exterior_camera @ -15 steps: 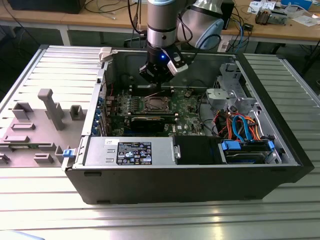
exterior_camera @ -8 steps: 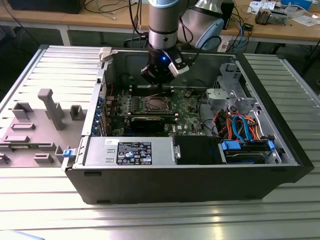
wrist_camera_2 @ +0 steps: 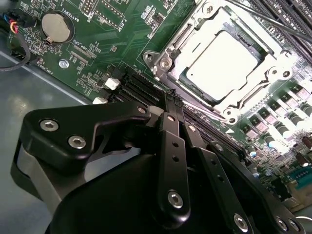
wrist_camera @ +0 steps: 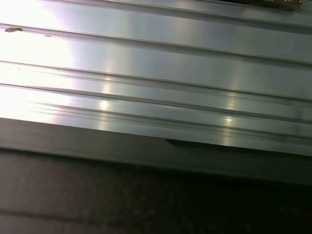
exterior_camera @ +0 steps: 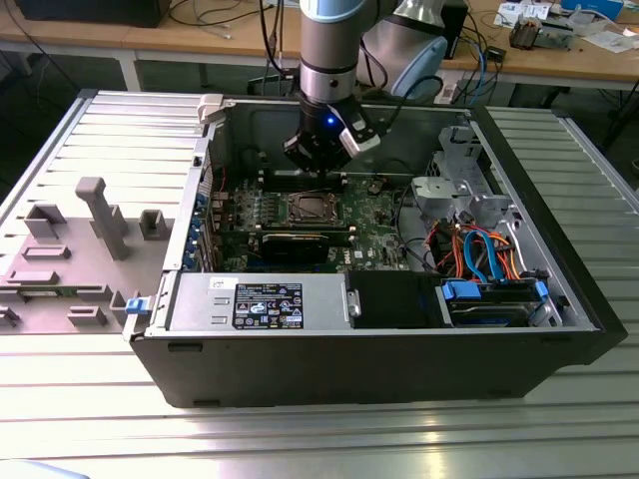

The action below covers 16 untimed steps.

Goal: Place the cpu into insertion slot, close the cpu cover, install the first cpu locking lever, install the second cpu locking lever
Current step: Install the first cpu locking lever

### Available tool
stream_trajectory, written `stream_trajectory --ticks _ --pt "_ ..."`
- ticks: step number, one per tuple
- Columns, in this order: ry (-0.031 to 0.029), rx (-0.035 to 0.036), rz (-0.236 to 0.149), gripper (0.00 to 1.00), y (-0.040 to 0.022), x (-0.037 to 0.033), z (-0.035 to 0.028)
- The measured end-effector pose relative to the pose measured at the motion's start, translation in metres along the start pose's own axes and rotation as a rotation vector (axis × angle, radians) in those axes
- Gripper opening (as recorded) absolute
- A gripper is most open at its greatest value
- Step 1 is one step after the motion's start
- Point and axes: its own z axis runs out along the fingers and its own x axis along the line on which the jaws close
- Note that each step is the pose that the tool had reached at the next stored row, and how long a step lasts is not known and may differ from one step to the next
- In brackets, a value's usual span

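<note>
- The gripper is hanging inside the open computer case, just above the green motherboard, in the exterior view.
- In the second wrist view, its black fingers are pressing together with no gap between them, so the pincer is clenched, and nothing is showing between them.
- The fingertips are pointing at the edge of the socket, right beside the long black memory slots.
- The cpu is sitting flat in the insertion slot, its pale metal top showing through the cut-out.
- The cpu cover is lying down over the chip, framing it on all sides.
- A thin metal locking lever is running along the socket edge nearest the fingers.
- A round coin battery is sitting on the board, well apart from the socket.
- In the exterior view, the socket is showing just below the gripper, with orange and blue cables bundling toward the exterior view's right.
- The first wrist view is looking across ribbed aluminium table and a dark case edge.
</note>
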Motion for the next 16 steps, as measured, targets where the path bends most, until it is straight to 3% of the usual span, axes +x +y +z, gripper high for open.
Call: stream_trajectory --ticks 1,2,3,11,16 --pt "0.0002 0.0002 0.000 0.11 -0.0007 0.0002 -0.0001" --pt "0.0008 0.0048 -0.001 0.11 -0.0015 -0.0017 0.0042" --pt "0.0011 0.0051 -0.001 0.11 -0.0017 -0.0018 0.0065" --pt "0.0006 0.0047 -0.001 0.11 -0.0016 -0.0020 0.0044" --pt "0.0014 0.0094 -0.001 0.11 -0.0016 -0.0020 0.0048"
